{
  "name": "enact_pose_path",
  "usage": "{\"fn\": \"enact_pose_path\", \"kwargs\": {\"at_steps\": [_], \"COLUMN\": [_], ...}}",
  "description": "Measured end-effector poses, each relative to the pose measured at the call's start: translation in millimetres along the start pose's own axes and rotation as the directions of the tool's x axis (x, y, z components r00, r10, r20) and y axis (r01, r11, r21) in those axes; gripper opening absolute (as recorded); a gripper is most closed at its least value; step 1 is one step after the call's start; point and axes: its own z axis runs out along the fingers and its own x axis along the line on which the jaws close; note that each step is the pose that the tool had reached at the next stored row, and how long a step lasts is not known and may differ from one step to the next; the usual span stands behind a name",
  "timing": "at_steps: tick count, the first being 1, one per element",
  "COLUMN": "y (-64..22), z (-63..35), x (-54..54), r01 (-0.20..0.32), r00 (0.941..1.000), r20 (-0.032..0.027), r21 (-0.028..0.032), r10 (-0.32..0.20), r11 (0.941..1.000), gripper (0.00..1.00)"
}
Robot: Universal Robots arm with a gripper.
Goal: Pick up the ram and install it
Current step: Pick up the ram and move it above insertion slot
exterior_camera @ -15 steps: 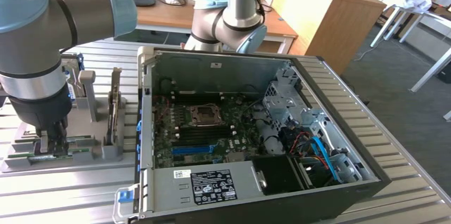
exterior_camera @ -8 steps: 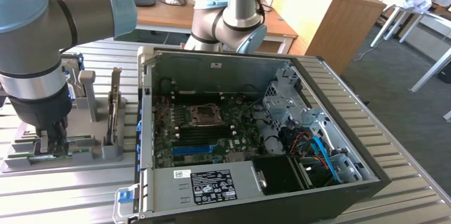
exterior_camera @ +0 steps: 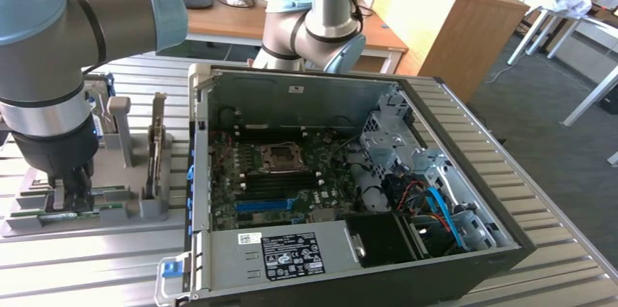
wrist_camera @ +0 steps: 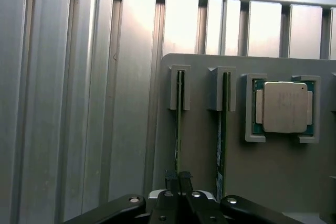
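Note:
Two green rams stand on edge in the slots of a grey holder [wrist_camera: 273,182]. My gripper [wrist_camera: 178,179] is shut on the thin edge of one ram [wrist_camera: 178,124], its two black fingers pressed together around the board. The other ram [wrist_camera: 223,129] stands free in the neighbouring slot. In the exterior view the gripper [exterior_camera: 75,185] is lowered into the holder [exterior_camera: 39,229] at the exterior view's left, beside the open computer case [exterior_camera: 198,140]. Black memory slots [exterior_camera: 263,205] lie on the motherboard inside the case.
A square silver processor chip [wrist_camera: 284,107] sits in a pocket of the holder next to the rams. An upright card [exterior_camera: 155,148] stands in the holder, on the side towards the case. The case holds a processor socket [exterior_camera: 282,156], a power supply [exterior_camera: 280,253] and cables. Everything rests on a ribbed metal table [wrist_camera: 79,103].

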Motion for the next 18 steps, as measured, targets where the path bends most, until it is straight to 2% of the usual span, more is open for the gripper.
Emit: {"fn": "enact_pose_path", "kwargs": {"at_steps": [4,10,18], "y": [0.1,0.0,-0.2], "z": [-1.0,-8.9,-30.6], "x": [0.0,-0.2,-0.6], "r01": [0.000,0.000,-0.001], "r00": [1.0000,1.0000,1.0000], "r20": [0.0000,0.0000,0.0001], "r21": [0.0001,0.0001,-0.0005], "r10": [0.000,0.000,0.001], "r11": [1.0000,1.0000,1.0000], "gripper": [0.11,0.11,0.11]}}
